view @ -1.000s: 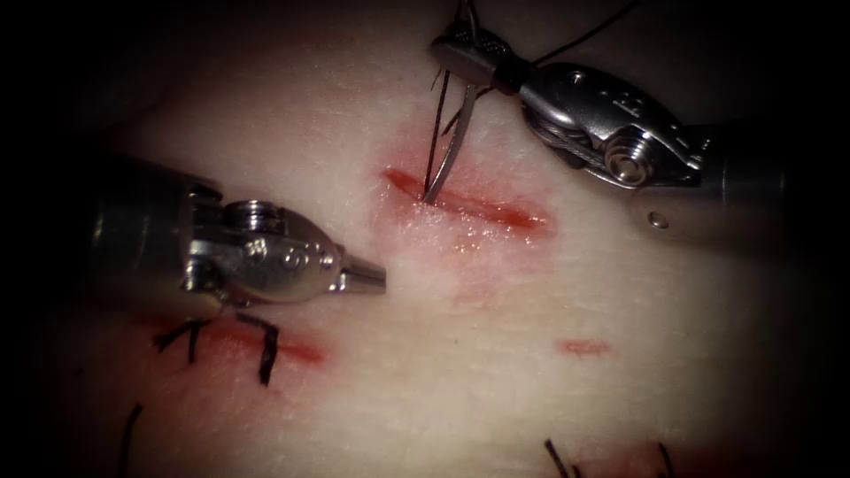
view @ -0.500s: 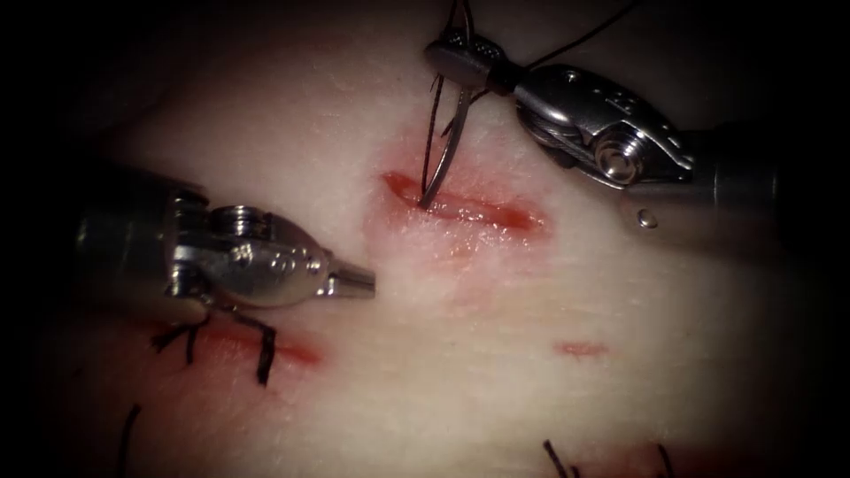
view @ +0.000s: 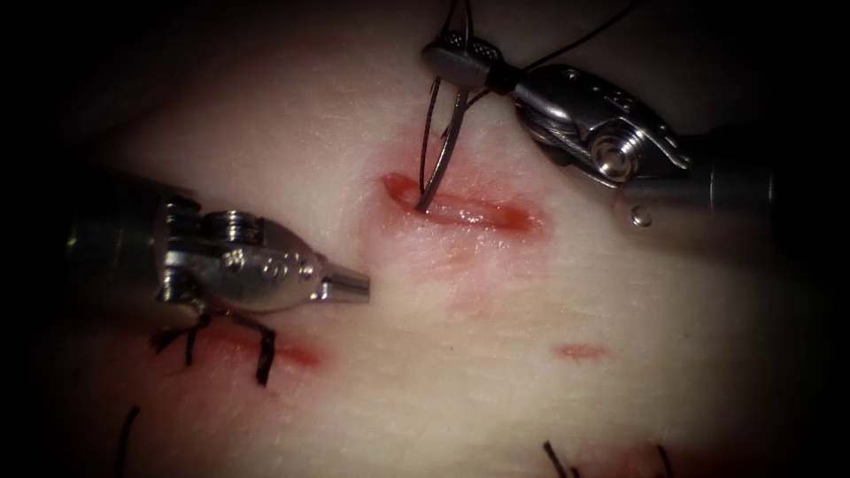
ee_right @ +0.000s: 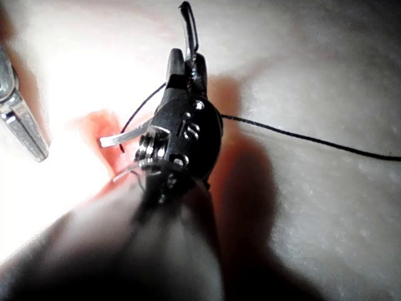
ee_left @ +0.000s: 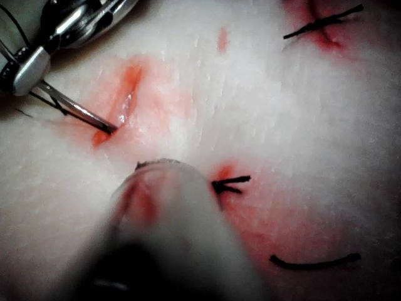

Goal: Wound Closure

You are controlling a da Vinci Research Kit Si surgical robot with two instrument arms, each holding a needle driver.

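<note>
My right tool [view: 462, 64] comes in from the upper right, jaws shut on the curved needle [view: 447, 146] near its rear end. The needle hangs down, and its tip sits in the open red cut [view: 482, 212] near the cut's left end. Black thread [view: 580, 37] runs from the jaws up and to the right. My left tool [view: 352, 285] lies low and to the left of the cut, jaws shut on nothing, pointing right. The left wrist view has the needle [ee_left: 75, 110] meeting the cut [ee_left: 128, 94]. In the right wrist view the right tool [ee_right: 188, 59] grips the needle [ee_right: 122, 138], with thread [ee_right: 301, 139] trailing off.
A stitched cut with black sutures [view: 266, 347] lies under the left tool. More suture ends [view: 558, 458] show at the lower edge, and a small red mark [view: 580, 351] sits below the open cut. Red fluid stains the tissue [view: 460, 389] around the cut.
The right tool has shifted slightly left and turned, carrying the needle tip a little left and deeper into the cut. The left tool has drawn back to the left.
</note>
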